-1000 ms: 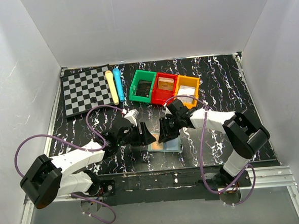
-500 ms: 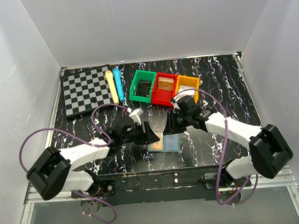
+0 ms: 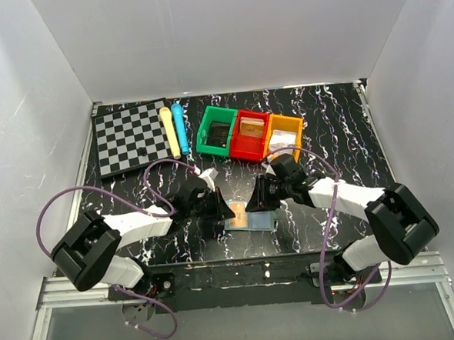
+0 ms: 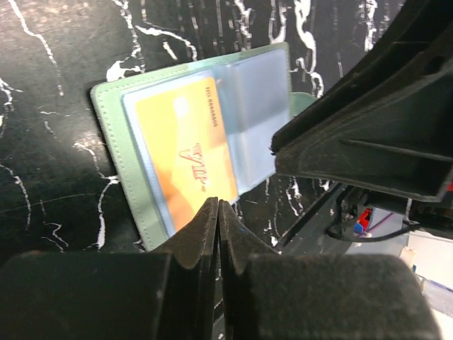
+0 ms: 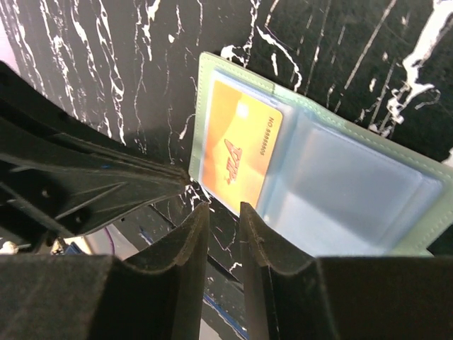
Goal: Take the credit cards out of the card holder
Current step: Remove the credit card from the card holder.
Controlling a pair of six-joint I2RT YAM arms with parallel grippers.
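Note:
The card holder point(image 3: 251, 220) lies open and flat on the black marbled table, pale blue with teal edging point(image 4: 113, 134). A tan-orange credit card point(image 4: 185, 152) sits in a clear pocket on one panel; the other panel's pocket point(image 5: 354, 184) looks empty. My left gripper point(image 4: 218, 205) is shut, its tips together over the card's near edge, with nothing seen between them. My right gripper point(image 5: 223, 209) hovers at the holder's opposite edge beside the card point(image 5: 241, 152), jaws open by a narrow gap with only the table behind it. From above, the two grippers point(image 3: 231, 210) point(image 3: 254, 201) face each other over the holder.
A checkerboard point(image 3: 131, 136) lies at the back left, with a yellow stick point(image 3: 168, 131) and a blue stick point(image 3: 180, 128) beside it. Green point(image 3: 218, 130), red point(image 3: 249, 134) and orange point(image 3: 283, 136) bins stand in a row behind the holder. The table's front edge runs just below it.
My left gripper has closed completely and lowered toward the holder. My right gripper has narrowed its jaws, and that arm has shifted while staying at the holder's far edge.

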